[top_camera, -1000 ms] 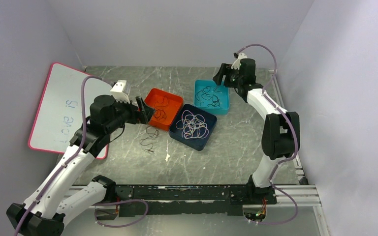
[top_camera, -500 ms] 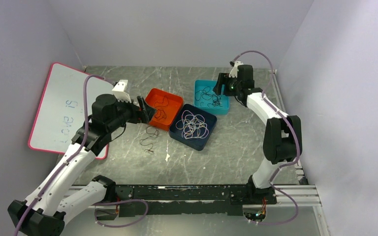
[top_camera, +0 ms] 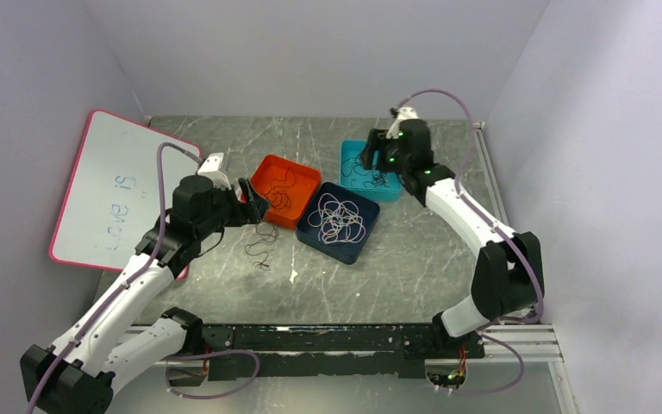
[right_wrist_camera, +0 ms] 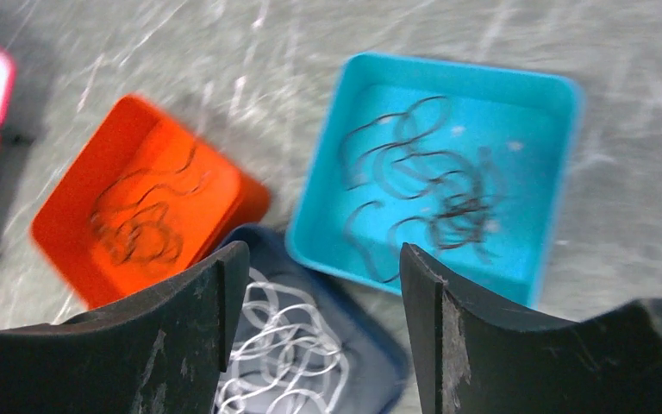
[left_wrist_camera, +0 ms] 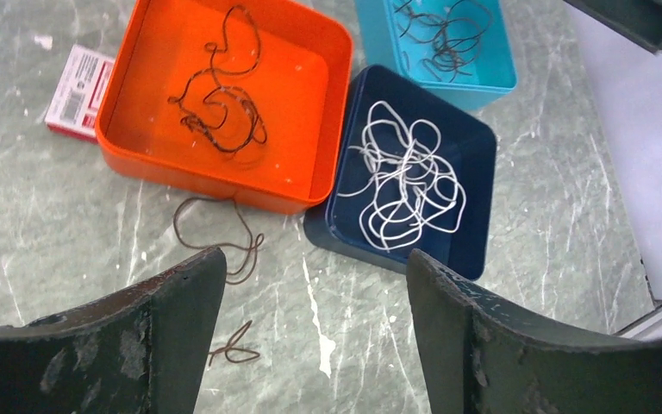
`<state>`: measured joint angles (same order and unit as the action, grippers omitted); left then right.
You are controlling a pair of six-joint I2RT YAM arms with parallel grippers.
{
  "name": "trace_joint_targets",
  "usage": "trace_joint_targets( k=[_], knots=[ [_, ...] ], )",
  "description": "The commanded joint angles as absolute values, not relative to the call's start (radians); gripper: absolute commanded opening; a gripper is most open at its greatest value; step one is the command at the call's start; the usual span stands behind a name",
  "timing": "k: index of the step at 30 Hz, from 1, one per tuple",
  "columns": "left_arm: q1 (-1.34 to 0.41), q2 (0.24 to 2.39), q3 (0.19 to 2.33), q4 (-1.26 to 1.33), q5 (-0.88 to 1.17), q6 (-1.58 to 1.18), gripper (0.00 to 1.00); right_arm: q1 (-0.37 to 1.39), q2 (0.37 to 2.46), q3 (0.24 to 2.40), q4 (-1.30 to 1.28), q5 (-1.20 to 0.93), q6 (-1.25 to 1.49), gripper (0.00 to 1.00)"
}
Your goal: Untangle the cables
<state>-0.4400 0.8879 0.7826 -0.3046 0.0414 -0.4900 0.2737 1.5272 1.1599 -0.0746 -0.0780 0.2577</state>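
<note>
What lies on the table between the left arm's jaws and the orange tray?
A loose dark cable lies there, reaching the near wall of the orange tray; the left wrist view shows it, ahead of the left gripper.

Trays: three – orange tray, dark blue tray, teal tray
White cables: one
Black cables: at least three, exact number unclear
Whiteboards: one

I see the white cable piled in loose, overlapping loops inside the navy tray. One black cable curls flat in the orange tray. More black wire sits bunched in the teal tray. A loose dark strand lies slack on the table, just beside the orange tray, with a small kinked bit nearer me.
</note>
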Motion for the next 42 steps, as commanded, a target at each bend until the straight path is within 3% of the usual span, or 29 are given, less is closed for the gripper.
trace_joint_targets(
  k=[1, 7, 13, 21, 30, 42],
  knots=[
    [-0.438, 0.896, 0.74, -0.313, -0.026, -0.579, 0.78, 0.419, 1.478, 1.153, -0.123, 0.01, 0.255, 0.68],
    [-0.458, 0.901, 0.649, -0.317, -0.021, -0.704, 0.65, 0.568, 1.431, 1.111, -0.173, 0.119, 0.267, 0.67],
    [-0.577, 0.967, 0.607, -0.354, -0.156, -0.811, 0.62, 0.618, 1.359, 1.03, -0.194, 0.158, 0.31, 0.67],
    [-0.714, 1.088, 0.596, -0.347, -0.299, -0.933, 0.64, 0.621, 1.278, 0.934, -0.189, 0.177, 0.336, 0.67],
    [-0.722, 1.201, 0.593, -0.317, -0.392, -0.951, 0.71, 0.62, 1.219, 0.899, -0.201, 0.185, 0.339, 0.67],
    [-0.721, 1.315, 0.594, -0.254, -0.4, -0.956, 0.68, 0.62, 1.217, 0.898, -0.203, 0.172, 0.333, 0.67]
  ],
)
